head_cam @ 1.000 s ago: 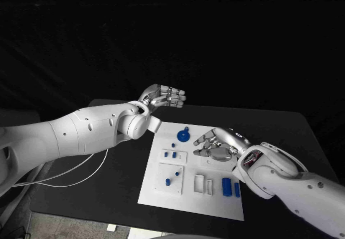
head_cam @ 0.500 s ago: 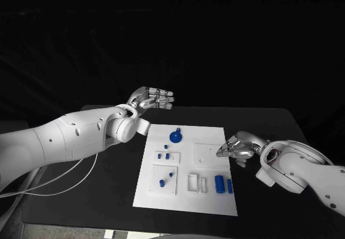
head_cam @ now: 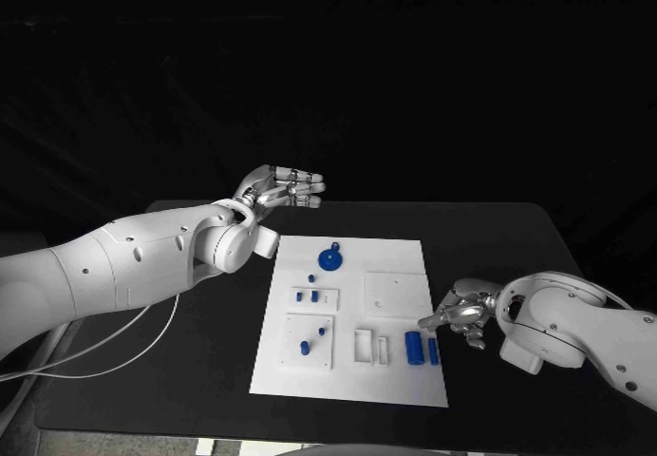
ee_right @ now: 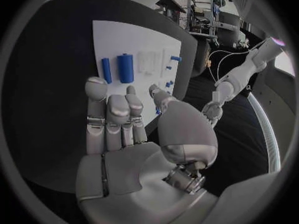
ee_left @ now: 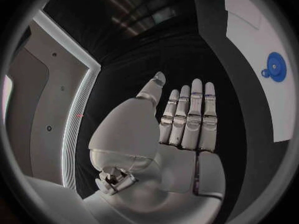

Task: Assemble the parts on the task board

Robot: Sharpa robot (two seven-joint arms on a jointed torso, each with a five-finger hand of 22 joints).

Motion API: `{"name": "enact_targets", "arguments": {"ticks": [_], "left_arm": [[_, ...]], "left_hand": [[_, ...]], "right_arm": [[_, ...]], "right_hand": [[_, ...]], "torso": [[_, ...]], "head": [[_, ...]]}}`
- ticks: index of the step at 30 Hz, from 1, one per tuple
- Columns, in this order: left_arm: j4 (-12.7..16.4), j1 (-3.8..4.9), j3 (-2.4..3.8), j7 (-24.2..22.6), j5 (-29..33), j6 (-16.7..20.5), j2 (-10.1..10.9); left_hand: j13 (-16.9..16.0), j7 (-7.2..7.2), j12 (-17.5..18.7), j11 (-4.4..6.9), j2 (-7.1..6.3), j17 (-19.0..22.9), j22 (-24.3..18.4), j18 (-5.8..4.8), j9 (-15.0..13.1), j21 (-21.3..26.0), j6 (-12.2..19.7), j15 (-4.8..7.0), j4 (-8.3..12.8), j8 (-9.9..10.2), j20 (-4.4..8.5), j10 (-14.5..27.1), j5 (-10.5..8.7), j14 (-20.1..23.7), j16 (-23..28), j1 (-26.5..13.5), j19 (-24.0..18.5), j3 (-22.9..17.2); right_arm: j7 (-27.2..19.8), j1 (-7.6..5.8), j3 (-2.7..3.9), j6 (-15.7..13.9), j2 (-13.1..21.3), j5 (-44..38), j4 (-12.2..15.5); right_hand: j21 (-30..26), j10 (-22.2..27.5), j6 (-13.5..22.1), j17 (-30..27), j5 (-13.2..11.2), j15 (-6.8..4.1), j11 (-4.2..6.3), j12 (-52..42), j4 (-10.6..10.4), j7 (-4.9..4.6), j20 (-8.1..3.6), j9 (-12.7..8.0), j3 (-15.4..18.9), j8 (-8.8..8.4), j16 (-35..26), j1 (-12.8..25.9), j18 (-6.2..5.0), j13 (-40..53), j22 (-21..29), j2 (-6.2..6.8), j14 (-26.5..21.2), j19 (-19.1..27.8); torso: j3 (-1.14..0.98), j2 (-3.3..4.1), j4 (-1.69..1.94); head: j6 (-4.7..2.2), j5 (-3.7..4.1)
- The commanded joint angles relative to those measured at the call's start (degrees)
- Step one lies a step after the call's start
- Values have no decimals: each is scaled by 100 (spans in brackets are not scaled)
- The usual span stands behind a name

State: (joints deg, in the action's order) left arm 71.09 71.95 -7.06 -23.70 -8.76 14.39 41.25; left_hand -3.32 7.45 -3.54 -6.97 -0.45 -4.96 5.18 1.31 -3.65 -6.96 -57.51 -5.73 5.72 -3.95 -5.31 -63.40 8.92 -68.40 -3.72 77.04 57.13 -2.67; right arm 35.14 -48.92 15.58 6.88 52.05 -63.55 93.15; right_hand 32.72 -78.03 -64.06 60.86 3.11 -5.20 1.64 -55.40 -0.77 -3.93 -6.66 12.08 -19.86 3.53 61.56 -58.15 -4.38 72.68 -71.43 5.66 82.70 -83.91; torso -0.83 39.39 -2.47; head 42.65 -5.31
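Two white arms reach over the black table (head_cam: 205,380), on which the white task board (head_cam: 397,258) lies flat in the middle. The board carries small blue parts: a round disc (head_cam: 330,256) near its far end, little pegs standing in the raised blocks on its left half, and two blue cylinders (head_cam: 414,348) lying side by side near its right near corner. The left hand (head_cam: 284,187) hovers beyond the board's far left corner, holding nothing; the left wrist view shows its fingers (ee_left: 189,115) straight and pressed together, thumb set apart. The right hand (head_cam: 463,313) sits at the board's right edge, just beside the cylinders; the right wrist view shows its fingers (ee_right: 115,117) side by side, slightly curled, gripping nothing.
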Motion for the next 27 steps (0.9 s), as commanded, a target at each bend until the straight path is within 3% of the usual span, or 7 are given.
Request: {"name": "enact_targets", "arguments": {"ticks": [1,5,16,24,27], "left_arm": [[27,0,2,-72,5,-84,-1],[34,0,2,-74,5,-75,-7],[51,0,2,-75,10,-117,-26],[54,0,2,-73,20,-146,-28],[54,0,1,-66,26,-166,-33]], "left_hand": [[0,27,13,-12,51,-8,-13,44,4,-13,-32,-47,-27,21,-12,-69,-8,3,8,-32,43,69],[0,31,11,-11,57,-8,-16,42,3,-12,-34,-48,-40,20,-12,-94,-5,4,8,-38,44,85],[-1,57,11,-25,69,-9,-33,40,3,-3,-49,-55,-94,20,-18,-91,-7,14,9,-59,40,160],[-1,59,10,-29,83,-13,-39,41,3,0,-50,-57,-117,20,-20,-83,-6,14,7,-61,41,195],[-1,59,10,-29,83,-13,-39,41,3,0,-50,-57,-117,20,-20,-83,-6,14,7,-61,41,195]], "right_arm": [[477,12,-19,491,-38,117,-11],[531,16,-56,572,-95,141,-86],[578,18,-196,704,-303,31,-271],[581,20,-320,545,-509,-57,-434],[583,21,-365,492,-624,-90,-519]], "right_hand": [[6,-47,-34,53,-23,9,-2,-27,-59,15,23,10,-50,9,-22,26,12,46,-34,71,35,-125],[-52,-36,93,56,-23,23,-23,10,-73,-20,34,-28,-88,9,-65,38,7,62,-36,113,39,-115],[-136,-44,128,129,-23,32,-31,72,-19,-33,44,-81,-150,6,-135,118,5,129,-95,119,63,-121],[-260,23,318,108,-29,34,-58,223,-111,-79,43,-130,-140,3,-212,152,-14,83,-75,260,46,-111],[-315,26,373,135,-31,42,-68,257,-246,-92,53,-146,-171,12,-243,98,-26,84,-68,331,62,-133]], "torso": [[1,8,6],[12,2,2],[13,5,4],[8,10,-3],[7,10,7]], "head": [[6,6],[14,4],[23,-31],[31,-56],[37,-71]]}}
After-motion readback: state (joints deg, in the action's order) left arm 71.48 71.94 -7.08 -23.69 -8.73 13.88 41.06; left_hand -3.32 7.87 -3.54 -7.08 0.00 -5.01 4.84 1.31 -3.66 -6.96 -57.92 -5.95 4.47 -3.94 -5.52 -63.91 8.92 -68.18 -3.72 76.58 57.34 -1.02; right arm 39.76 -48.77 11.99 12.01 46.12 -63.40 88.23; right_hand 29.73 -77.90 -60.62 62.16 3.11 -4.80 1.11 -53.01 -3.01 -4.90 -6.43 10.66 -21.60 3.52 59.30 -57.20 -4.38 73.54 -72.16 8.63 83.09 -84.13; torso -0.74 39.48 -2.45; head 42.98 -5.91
